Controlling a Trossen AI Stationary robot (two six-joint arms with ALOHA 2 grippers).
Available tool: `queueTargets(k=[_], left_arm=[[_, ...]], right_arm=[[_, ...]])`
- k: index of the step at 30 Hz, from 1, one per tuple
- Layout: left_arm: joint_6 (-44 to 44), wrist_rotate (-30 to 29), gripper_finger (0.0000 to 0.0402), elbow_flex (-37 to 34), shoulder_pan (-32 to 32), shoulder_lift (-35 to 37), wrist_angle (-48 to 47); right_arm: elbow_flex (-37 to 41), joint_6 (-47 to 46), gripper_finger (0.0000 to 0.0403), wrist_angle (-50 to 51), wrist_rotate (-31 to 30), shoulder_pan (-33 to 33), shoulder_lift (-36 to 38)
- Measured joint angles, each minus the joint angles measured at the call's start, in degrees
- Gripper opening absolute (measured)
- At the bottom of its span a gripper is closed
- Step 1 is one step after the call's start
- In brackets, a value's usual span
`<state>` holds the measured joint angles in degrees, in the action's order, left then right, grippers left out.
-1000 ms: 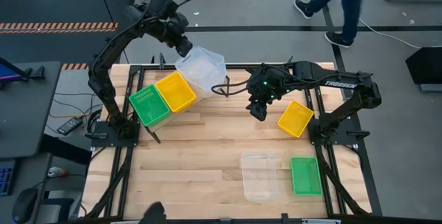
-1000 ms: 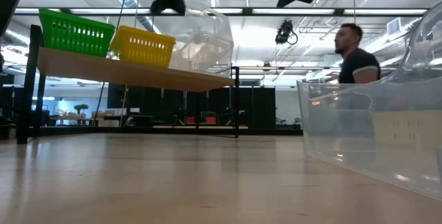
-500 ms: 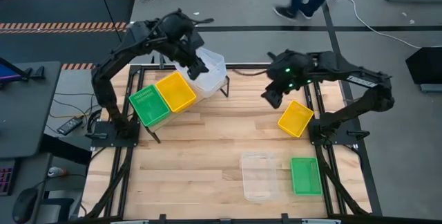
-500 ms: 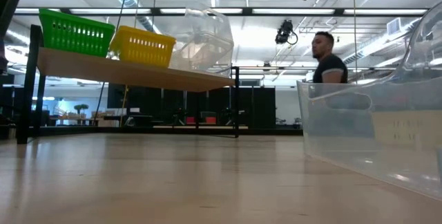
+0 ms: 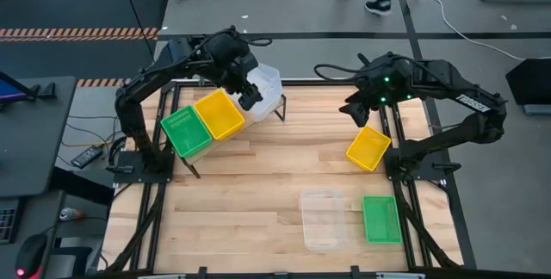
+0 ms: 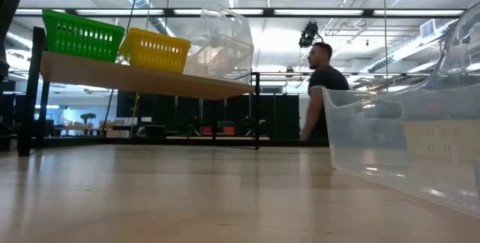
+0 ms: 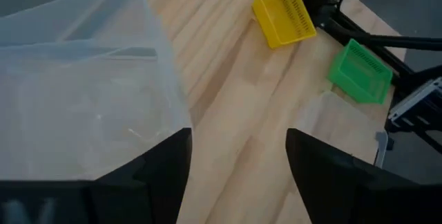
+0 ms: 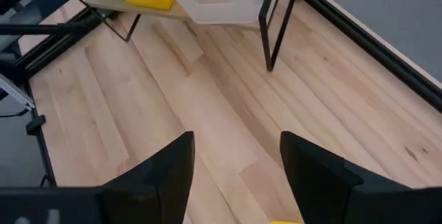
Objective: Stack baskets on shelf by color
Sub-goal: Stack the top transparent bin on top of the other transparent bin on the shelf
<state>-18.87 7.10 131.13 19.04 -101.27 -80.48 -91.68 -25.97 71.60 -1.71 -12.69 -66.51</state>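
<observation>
Right hand (image 5: 355,115), fingers spread and empty, hovers well above the yellow basket (image 5: 368,147); it should descend squarely over one rim before pinching.

6 baskets show: 2 green baskets (image 5: 186,130) (image 5: 380,218), 2 yellow baskets (image 5: 219,114) (image 5: 368,147), 2 clear baskets (image 5: 264,92) (image 5: 322,219). 1 shelf (image 6: 135,79), 2 arms, 1 person (image 6: 321,85).

a readable brand mark, TROSSEN, on the right arm in these views
</observation>
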Motion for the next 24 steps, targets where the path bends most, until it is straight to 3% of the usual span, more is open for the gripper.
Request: queueTargets(k=[9, 17, 24], left_arm=[[-3.1, -5.1, 0.0248, 0.0, -2.8, 0.0, 0.0], [-2.4, -9.6, 0.0253, -3.2, -2.0, -0.1, -0.1], [-1.0, -10.1, 0.0256, -5.2, 1.9, -0.1, 1.2]], right_arm=[[0.0, 0.7, 0.0263, 2.0, 0.0, 0.0, 0.0], [0.0, 2.6, 0.0263, 4.3, 0.1, 0.0, 0.0], [0.0, 3.7, 0.0264, 5.7, 0.3, 0.0, 0.0]])
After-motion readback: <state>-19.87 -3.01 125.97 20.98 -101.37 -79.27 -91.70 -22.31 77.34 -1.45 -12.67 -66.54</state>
